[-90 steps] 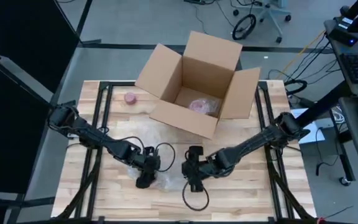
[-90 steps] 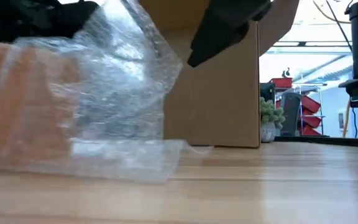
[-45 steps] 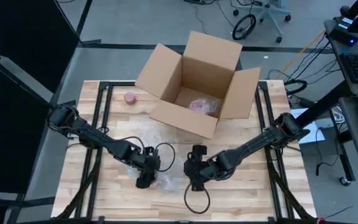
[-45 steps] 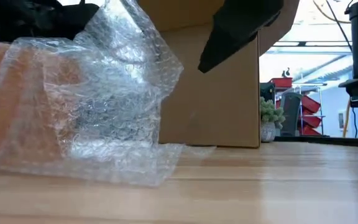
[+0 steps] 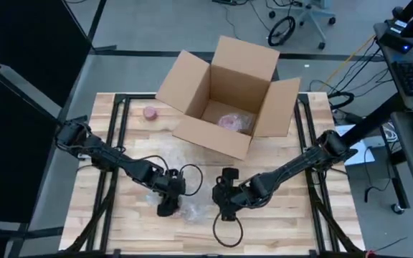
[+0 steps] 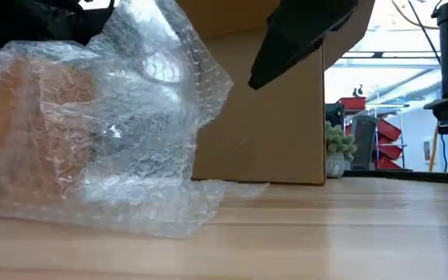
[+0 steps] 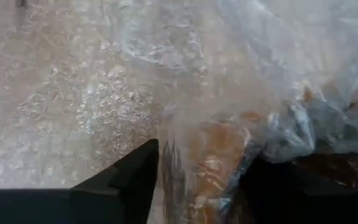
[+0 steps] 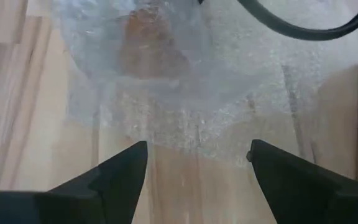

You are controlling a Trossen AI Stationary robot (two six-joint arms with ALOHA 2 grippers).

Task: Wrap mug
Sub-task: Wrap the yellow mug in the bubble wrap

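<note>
Two arms at a wooden table (image 5: 285, 222), with one open cardboard box (image 5: 224, 97) at its far side.
Box, flaps spread, holds a pink wrapped item (image 5: 231, 121); a small pink object (image 5: 150, 112) lies beside the box on the table. Bubble wrap (image 6: 123, 140), crumpled, lies near the table's front centre, over an orange-brown mug (image 6: 22, 132). Left gripper (image 5: 168, 206) sits at the wrap, fingers wide apart with the wrapped mug showing between them. Right gripper (image 5: 224, 209), fingers spread and empty, hovers just beside the wrap.
</note>
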